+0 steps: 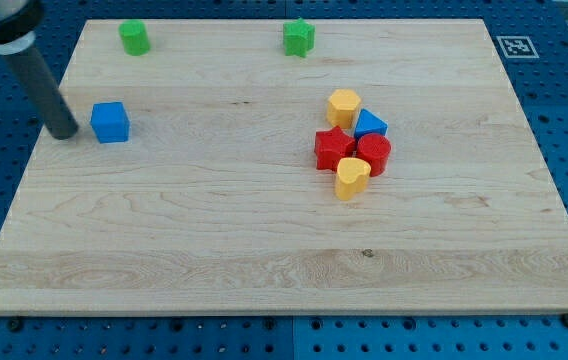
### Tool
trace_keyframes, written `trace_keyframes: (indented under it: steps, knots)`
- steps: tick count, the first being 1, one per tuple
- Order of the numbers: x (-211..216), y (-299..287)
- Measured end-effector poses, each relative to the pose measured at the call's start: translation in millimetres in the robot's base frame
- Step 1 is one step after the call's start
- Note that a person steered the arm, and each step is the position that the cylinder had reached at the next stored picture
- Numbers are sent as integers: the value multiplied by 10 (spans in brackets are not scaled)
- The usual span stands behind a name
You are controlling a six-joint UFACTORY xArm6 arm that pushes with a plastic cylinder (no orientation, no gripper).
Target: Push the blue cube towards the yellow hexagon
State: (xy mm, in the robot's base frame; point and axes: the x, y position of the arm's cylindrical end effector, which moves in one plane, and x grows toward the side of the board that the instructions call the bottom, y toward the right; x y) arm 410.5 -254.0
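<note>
The blue cube (110, 122) sits at the view's left on the wooden board. My tip (63, 131) rests just left of the blue cube, a small gap away. The yellow hexagon (343, 105) sits right of the board's centre, at the top of a tight cluster. The cluster also holds a blue triangle (370, 124), a red star (333, 149), a red round block (373, 154) and a yellow heart-shaped block (352, 177).
A green block (135, 37) stands near the top left and a green star-like block (298, 37) near the top centre. The wooden board's edge (264, 310) borders a blue pegboard surface. A marker tag (513, 45) lies at the top right.
</note>
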Motion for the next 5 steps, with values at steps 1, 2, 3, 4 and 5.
trace_keyframes:
  steps: [1, 2, 3, 4, 5]
  knots:
    - [21, 474]
    - [21, 944]
    - [21, 945]
    - [-46, 728]
    - [-122, 791]
